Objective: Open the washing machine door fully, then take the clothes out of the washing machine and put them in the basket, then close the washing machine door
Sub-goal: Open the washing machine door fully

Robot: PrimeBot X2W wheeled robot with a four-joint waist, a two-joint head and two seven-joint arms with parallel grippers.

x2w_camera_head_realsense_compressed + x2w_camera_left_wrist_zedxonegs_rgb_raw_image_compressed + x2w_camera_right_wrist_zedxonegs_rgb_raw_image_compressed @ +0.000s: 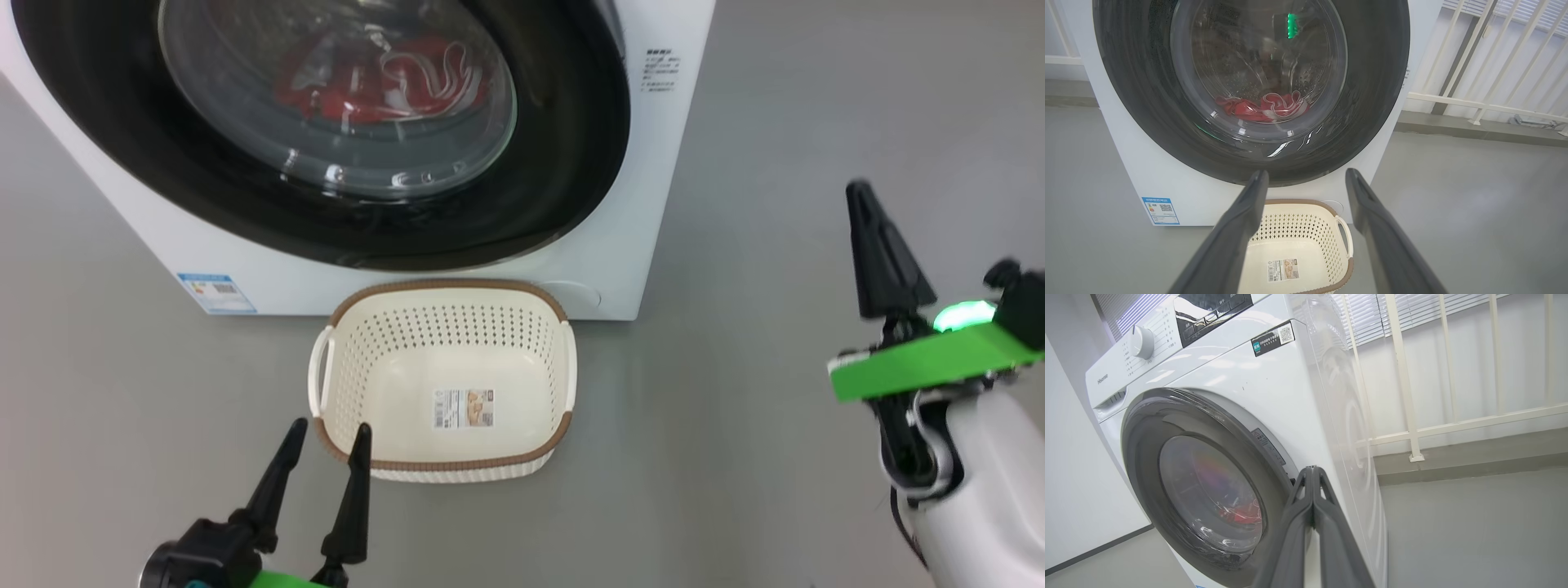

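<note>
Left gripper (331, 426) was held wide open nr basket (445, 286) front corner. Right gripper (1312, 470) was shut, empty, to right of washing machine (604, 269). Clothes (343, 94) were seen inside, behind closed washing machine door (122, 122).

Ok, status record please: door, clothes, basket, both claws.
door: round black-rimmed glass door, closed against white front-loading washing machine
clothes: red white-striped clothes, inside the machine, behind the door glass
basket: cream perforated plastic basket, on grey floor before the machine, no clothes in it
left claw: open, empty, by basket's front left corner
right claw: shut, empty, raised right of machine
</note>
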